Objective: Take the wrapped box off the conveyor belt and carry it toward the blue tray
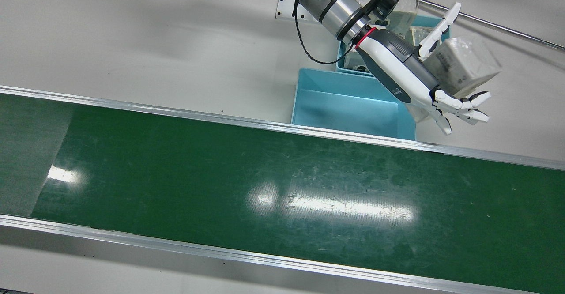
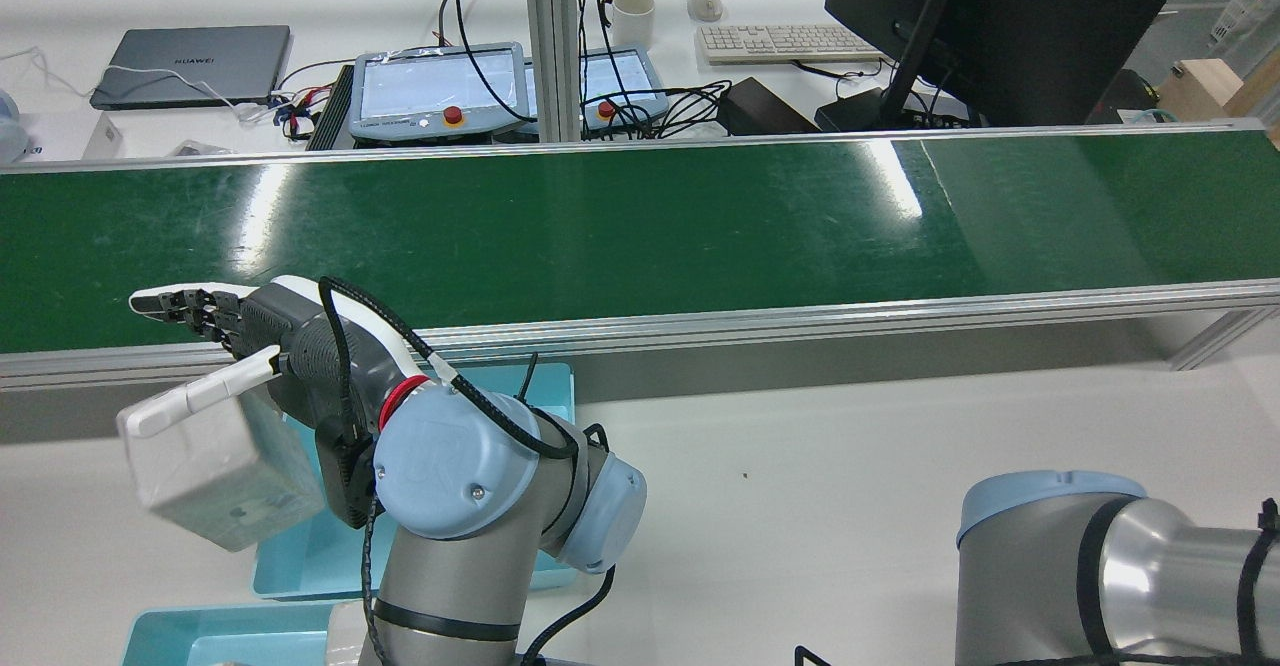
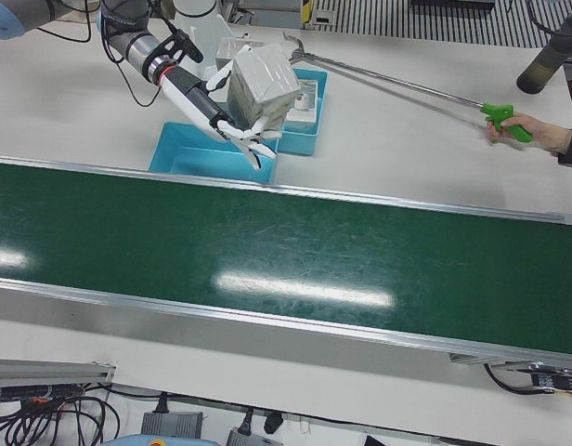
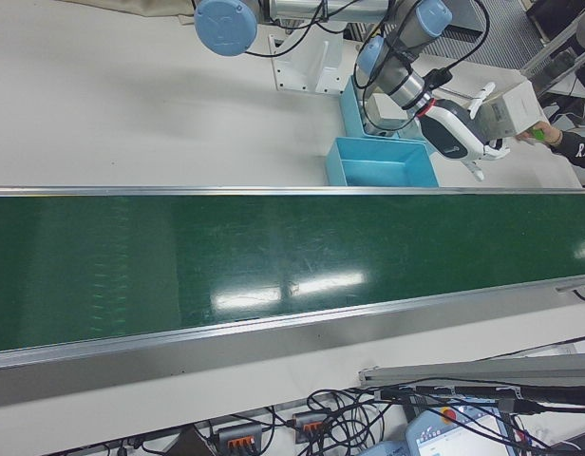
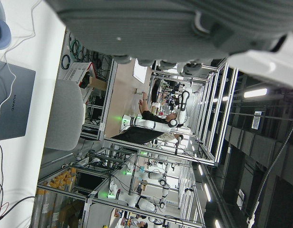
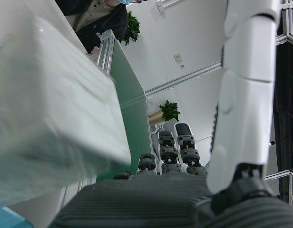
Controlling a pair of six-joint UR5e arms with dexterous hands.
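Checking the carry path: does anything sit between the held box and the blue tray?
Nothing visible does. The right hand holds the box in the air beside the empty blue tray, with open space between them. A grabber rod passes on the box's far side, not in the path.

green conveyor belt (image 1: 282,188), light blue tray (image 1: 353,108), pale grey wrapped box (image 1: 468,64)

Wrapped box (image 1: 465,62) in right hand (image 1: 423,80)

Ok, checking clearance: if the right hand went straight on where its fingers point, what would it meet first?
Probably nothing: the right hand, holding the wrapped box, points out over the conveyor rail and belt, apparently above them; height unclear.
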